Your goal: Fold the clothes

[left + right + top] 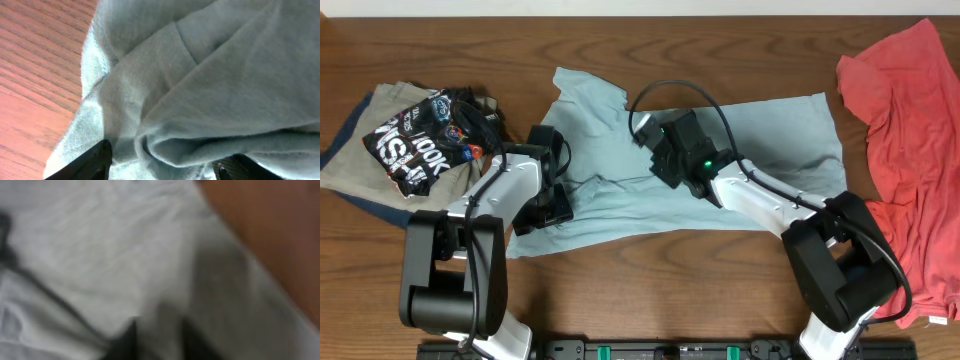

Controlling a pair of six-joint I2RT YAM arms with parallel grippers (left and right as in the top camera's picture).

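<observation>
The light blue T-shirt (760,140) lies spread and rumpled across the middle of the table. My left gripper (548,205) rests on its lower left part. In the left wrist view its fingers (97,161) stand wide apart, with a thick fold of the T-shirt (225,75) bulging between them. My right gripper (658,165) is moving just above the shirt's middle. The right wrist view is blurred: the right gripper (160,342) shows two dark fingers a little apart over pale cloth (100,255). The coral-red shirt (910,130) lies crumpled at the right edge.
A black tee with white lettering (420,140) sits on a khaki garment (360,150) at the far left, close to my left arm. Bare wooden table (650,290) runs along the front, beneath both arm bases.
</observation>
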